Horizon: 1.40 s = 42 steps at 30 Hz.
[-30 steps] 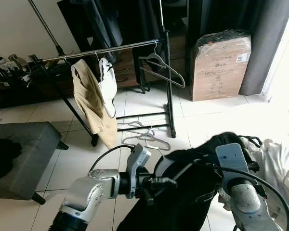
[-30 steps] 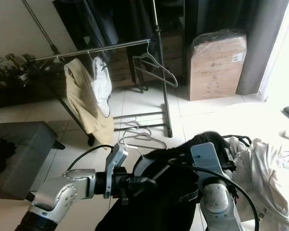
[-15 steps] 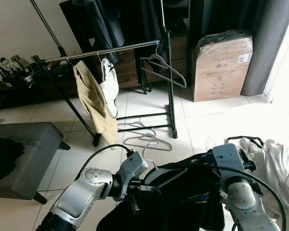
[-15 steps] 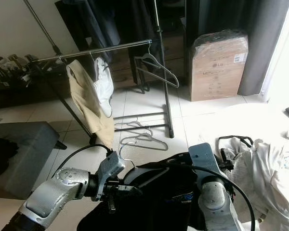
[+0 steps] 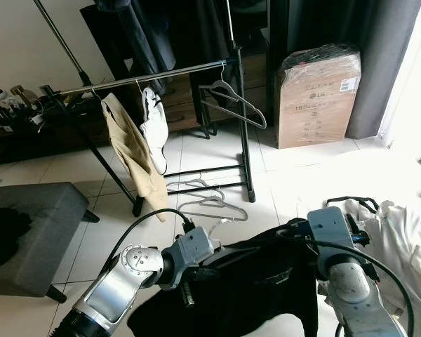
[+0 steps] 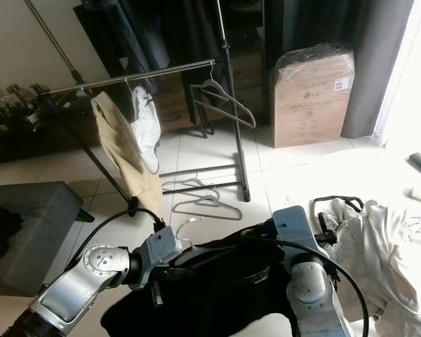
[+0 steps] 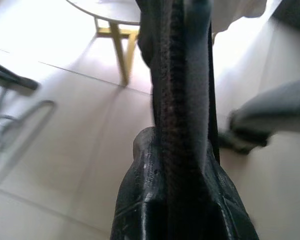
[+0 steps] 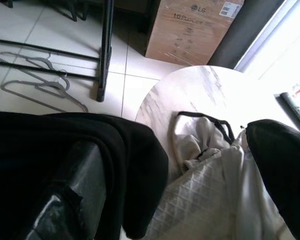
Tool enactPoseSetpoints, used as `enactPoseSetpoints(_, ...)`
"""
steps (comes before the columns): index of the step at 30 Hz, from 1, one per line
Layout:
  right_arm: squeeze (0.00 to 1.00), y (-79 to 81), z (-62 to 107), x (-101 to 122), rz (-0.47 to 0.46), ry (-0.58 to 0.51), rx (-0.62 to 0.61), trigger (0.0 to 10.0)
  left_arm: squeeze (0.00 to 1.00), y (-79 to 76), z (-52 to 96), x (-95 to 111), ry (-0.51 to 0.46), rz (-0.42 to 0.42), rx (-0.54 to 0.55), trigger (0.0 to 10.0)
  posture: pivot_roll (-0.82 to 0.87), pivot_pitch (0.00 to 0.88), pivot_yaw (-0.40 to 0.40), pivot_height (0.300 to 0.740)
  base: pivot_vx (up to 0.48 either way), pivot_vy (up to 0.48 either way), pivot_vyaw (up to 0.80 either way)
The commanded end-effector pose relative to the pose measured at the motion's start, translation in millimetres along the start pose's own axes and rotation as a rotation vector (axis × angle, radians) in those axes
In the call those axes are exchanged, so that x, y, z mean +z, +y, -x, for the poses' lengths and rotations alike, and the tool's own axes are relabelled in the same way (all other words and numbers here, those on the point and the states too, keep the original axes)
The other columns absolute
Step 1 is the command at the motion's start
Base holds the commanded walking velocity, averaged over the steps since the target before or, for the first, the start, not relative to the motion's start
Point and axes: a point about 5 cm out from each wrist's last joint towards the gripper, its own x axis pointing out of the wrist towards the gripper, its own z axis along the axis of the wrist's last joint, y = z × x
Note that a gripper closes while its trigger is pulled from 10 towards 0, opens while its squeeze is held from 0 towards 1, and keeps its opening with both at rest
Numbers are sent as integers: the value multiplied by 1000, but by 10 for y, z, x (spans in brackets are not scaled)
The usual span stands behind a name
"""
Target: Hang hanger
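The black garment point(image 5: 259, 281) on its hanger, whose pale hook point(image 5: 219, 225) sticks up just above the left jaws, is held low betw. both arms, spread in front of the robot. The left gripper point(image 5: 196, 258) has its jaws closed on the garment's shoulder edge; in the left wrist view the black cloth runs straight out from betw. the jaws. The right gripper point(image 8: 155, 165) is at the other shoulder; one finger is wrapped by cloth, the other stands apart, so I cannot tell if it really grips.

The rail point(image 5: 147, 73) of the clothes rack is well ahead of and above both jaws, w/ a beige garment point(image 5: 132, 151), a white garment point(image 5: 154, 126) and an empty hanger point(image 5: 231, 98) on it. Spare hangers point(image 5: 210, 203) lie on the floor beyond the jaws.

Step, as I judge: carrying stage, hanging not yet done. Next move needs approach to the rack, lift of the hook above the rail, in the free part betw. white garment and empty hanger.
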Motion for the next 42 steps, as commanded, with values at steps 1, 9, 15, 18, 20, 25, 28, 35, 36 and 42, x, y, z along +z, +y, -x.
enactPoseSetpoints(1, 0, -240, -46, 47, -16, -20, -133, 10000, 0, 93, 154, -338, 172, -31, 70, 10000, -258, 115, 190, 740, 0, 0, 0)
enactPoseSetpoints(9, 0, -229, -75, 10, -2, -4, -124, 10000, 0, 71, 188, -137, -2, -195, 62, 10000, -251, 115, 183, 740, 0, 0, 0)
enactPoseSetpoints(15, 0, -198, -98, -124, 16, 58, -103, 10000, 0, -99, 286, -99, -49, -204, -119, 10000, -246, 115, 180, 740, 0, 0, 0)
enactPoseSetpoints(18, 0, -198, -98, -124, 16, 58, -103, 10000, 0, -99, 286, -99, -49, -204, -119, 10000, -246, 115, 180, 740, 0, 0, 0)
enactPoseSetpoints(20, 0, -198, -98, -124, 16, 58, -103, 10000, 0, -99, 286, -99, -49, -204, -119, 10000, -246, 115, 180, 740, 0, 0, 0)
enactPoseSetpoints(25, 0, -88, -83, -378, 108, 160, 8, 10000, 0, 79, 415, -50, -16, -276, -49, 10000, -240, 117, 174, 740, 0, 0, 0)
enactPoseSetpoints(28, 0, -95, -68, -488, 129, 203, 22, 10000, 0, 181, 504, 66, -87, -279, 10, 10000, -242, 119, 172, 740, 0, 0, 0)
enactPoseSetpoints(35, 0, -98, -67, -566, 179, 227, 37, 10000, 0, 230, 606, 25, -40, -294, 39, 10000, -235, 120, 170, 740, 0, 0, 0)
enactPoseSetpoints(36, 0, -95, -64, -575, 186, 229, 41, 10000, 0, 249, 611, 38, -51, -294, 58, 10000, -232, 119, 170, 740, 0, 0, 0)
enactPoseSetpoints(42, 0, -201, -69, -647, 214, 246, 6, 10000, 0, 343, 636, 136, -132, -288, 149, 10000, -231, 120, 170, 740, 0, 0, 0)
